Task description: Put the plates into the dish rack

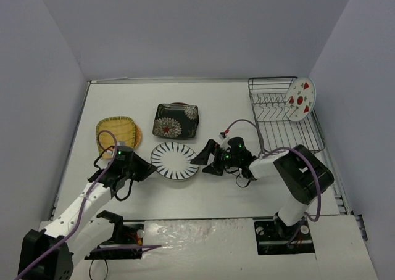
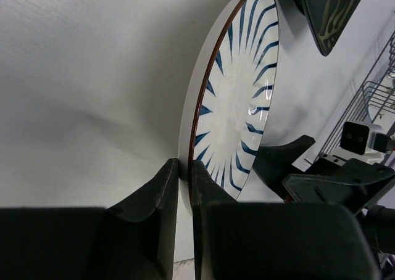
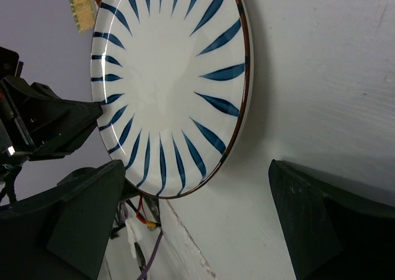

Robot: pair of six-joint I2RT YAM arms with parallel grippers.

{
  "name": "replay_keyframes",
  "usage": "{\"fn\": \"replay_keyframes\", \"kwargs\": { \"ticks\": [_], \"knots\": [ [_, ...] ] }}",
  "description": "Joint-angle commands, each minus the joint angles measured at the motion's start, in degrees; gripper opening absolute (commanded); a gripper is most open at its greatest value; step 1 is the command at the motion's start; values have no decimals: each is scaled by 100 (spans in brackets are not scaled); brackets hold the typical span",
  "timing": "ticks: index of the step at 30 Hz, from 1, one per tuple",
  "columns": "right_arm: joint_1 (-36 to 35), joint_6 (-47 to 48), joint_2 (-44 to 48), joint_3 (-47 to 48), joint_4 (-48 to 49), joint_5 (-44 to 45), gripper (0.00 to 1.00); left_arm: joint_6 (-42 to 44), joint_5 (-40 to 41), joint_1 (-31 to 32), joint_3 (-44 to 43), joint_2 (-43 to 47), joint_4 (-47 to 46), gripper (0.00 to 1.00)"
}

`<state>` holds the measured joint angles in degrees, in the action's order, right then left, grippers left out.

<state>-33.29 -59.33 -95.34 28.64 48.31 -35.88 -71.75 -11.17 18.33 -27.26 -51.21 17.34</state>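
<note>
The white black-striped plate (image 1: pixel 174 160) is held up over the table's middle. My left gripper (image 1: pixel 148 169) is shut on its left rim; in the left wrist view the fingers (image 2: pixel 166 187) pinch the rim of the plate (image 2: pixel 237 95). My right gripper (image 1: pixel 203 161) is open just right of the plate, and in the right wrist view (image 3: pixel 197 218) its jaws stand wide apart with the plate (image 3: pixel 166 82) ahead of them. The watermelon plate (image 1: pixel 300 99) stands in the dish rack (image 1: pixel 278 116). The black floral plate (image 1: pixel 176 120) lies behind the striped one. The yellow woven plate (image 1: pixel 116 134) rests on the orange-brown plate (image 1: pixel 138 134). The red-rimmed beige plate is out of view.
The rack sits at the back right against the right wall. Grey walls close in the table on three sides. A loose cable with a red plug (image 1: pixel 227 131) arches between the right arm and the rack.
</note>
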Motion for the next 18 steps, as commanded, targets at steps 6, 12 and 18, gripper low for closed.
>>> {"fn": "replay_keyframes", "kwargs": {
  "ticks": [6,12,18],
  "knots": [
    [-193,-1042,-857,6,1900,-276,98,-818,-449,31,71,440,-1036,0],
    [-459,-1545,-1530,92,2791,-293,95,-1071,-562,47,411,579,-1250,0],
    [-547,-1850,-1876,63,3463,-215,84,-944,-602,56,405,682,-1065,0]
  ]
}}
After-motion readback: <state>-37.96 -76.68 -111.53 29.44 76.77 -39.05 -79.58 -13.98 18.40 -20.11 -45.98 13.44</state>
